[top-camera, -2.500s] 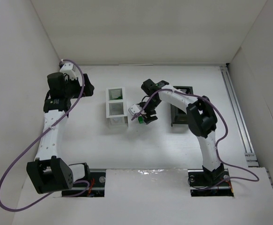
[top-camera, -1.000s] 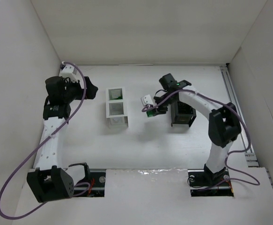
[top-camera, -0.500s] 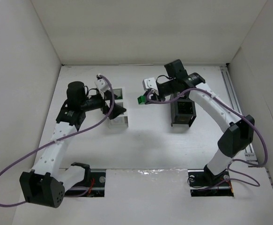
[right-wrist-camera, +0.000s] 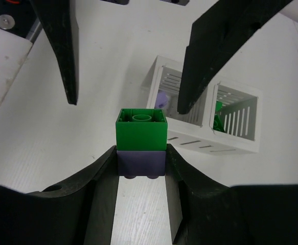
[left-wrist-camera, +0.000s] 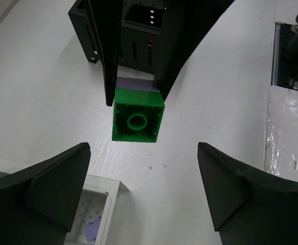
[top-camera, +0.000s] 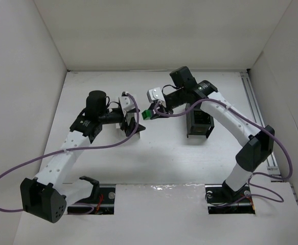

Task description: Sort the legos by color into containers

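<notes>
My right gripper (right-wrist-camera: 141, 153) is shut on a purple lego (right-wrist-camera: 141, 161) with a green lego (right-wrist-camera: 141, 130) stuck on its outer end. In the top view this stack (top-camera: 147, 113) hangs above the table between the white container (top-camera: 130, 133) and the black container (top-camera: 200, 122). My left gripper (left-wrist-camera: 143, 173) faces the stack from close by. It is open, with its fingers (left-wrist-camera: 51, 189) wide apart and the green lego (left-wrist-camera: 137, 121) just beyond their tips, untouched. The white container (right-wrist-camera: 210, 109) holds a purple lego (left-wrist-camera: 92, 227) in one compartment and green legos (right-wrist-camera: 218, 120) in the other.
The black container (left-wrist-camera: 133, 41) stands behind the right gripper's fingers. A metal rail (top-camera: 258, 117) runs along the table's right side. White walls close in the table at the left, back and right.
My left arm swung in from the far left to the white container. My right gripper carried the lego stack up and left until it met the left gripper's open fingers.
</notes>
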`<state>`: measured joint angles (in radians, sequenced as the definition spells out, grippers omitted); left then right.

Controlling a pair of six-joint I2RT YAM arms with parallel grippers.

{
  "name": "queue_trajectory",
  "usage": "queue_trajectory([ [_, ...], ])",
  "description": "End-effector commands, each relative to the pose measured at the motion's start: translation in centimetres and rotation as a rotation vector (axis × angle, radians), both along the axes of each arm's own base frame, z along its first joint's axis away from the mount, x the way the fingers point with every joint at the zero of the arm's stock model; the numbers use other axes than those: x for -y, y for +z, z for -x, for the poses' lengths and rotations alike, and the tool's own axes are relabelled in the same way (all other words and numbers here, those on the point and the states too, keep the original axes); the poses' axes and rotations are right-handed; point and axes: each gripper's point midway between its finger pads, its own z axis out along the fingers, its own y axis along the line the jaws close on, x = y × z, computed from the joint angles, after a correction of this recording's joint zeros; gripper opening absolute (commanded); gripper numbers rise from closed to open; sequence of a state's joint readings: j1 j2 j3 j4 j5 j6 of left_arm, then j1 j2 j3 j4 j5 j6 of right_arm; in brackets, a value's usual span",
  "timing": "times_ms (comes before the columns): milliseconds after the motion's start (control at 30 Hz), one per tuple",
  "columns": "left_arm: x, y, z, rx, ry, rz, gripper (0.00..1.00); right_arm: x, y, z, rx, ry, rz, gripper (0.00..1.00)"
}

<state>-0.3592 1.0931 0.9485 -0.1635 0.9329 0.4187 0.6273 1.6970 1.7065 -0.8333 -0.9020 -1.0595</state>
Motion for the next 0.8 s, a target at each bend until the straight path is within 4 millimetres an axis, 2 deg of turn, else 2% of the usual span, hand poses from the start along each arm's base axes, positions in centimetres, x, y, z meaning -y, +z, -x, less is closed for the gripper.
queue_trajectory([
  [0,0.5,2.7,-0.5,0.126,-0.027,0.026,0.82,-0.9,1.7,0.9,-0.005,0.032,-0.039,0.0],
  [133,0.5,3.0,-0.8,0.146,-0.019,0.029,0.73,-1.4,1.3,1.3,-0.008,0.044,-0.027,0.0],
  [267,0.6,3.2,-0.9,0.155,-0.019,0.032,0.71,-1.8,0.9,1.3,-0.011,0.043,-0.021,0.0],
  [300,0.6,3.2,-0.9,0.155,-0.019,0.032,0.69,-1.9,1.4,1.2,-0.001,0.043,-0.03,0.0],
  [367,0.6,3.2,-0.9,0.155,-0.019,0.032,0.66,-2.2,0.9,0.8,-0.01,0.043,-0.022,0.0],
  [433,0.5,2.8,-0.8,0.146,-0.019,0.029,0.62,-2.4,1.7,0.6,0.008,0.043,-0.036,0.0],
  [467,0.5,2.8,-0.8,0.146,-0.019,0.029,0.58,-2.5,1.2,0.5,-0.01,0.039,-0.028,0.0],
  [633,0.7,2.7,-0.9,0.145,-0.027,0.033,0.53,-2.9,1.6,0.8,-0.012,0.055,-0.034,0.0],
  [700,0.7,2.9,-1.0,0.156,-0.027,0.037,0.48,-2.9,1.1,0.8,-0.027,0.055,-0.022,0.0],
  [767,0.7,2.9,-1.0,0.148,-0.025,0.039,0.35,-2.9,1.1,0.8,-0.027,0.055,-0.022,0.0],
])
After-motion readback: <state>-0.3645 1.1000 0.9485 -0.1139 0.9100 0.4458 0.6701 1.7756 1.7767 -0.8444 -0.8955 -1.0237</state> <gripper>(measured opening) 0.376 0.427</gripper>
